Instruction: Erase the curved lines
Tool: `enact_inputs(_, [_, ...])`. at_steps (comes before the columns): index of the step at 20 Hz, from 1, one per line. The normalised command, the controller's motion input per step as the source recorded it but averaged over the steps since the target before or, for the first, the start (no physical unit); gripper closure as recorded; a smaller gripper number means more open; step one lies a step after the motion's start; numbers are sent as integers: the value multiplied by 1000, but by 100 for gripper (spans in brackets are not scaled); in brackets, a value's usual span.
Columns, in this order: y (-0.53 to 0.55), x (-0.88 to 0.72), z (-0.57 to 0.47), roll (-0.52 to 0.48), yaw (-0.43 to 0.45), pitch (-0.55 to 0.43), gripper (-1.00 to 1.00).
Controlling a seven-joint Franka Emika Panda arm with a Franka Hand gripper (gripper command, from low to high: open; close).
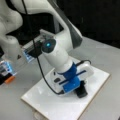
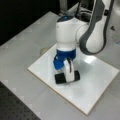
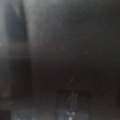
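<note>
While the gripper (image 2: 65,78) clamps the black eraser (image 2: 67,77) | eraser rests on whiteboard (image 2: 100,82) | curve lines unseen.

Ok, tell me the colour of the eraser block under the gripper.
Black. The eraser block shows best in a front view, lying on the white board beneath the gripper.

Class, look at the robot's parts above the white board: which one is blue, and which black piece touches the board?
The blue part is the wrist mount; the black eraser block under the gripper rests on the white board.
</note>
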Motion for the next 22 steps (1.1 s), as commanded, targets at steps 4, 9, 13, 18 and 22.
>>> enact_inputs(4, [143, 701, -748, -5, -162, 82, 100])
enact_inputs(9, [64, 414, -457, -102, -97, 197, 100])
enact_inputs(13, [-86, 107, -129, -205, 47, 281, 100])
enact_inputs(18, [-266, -80, 112, -202, 153, 287, 100])
enact_inputs(22, [-300, -68, 232, -173, 193, 231, 100])
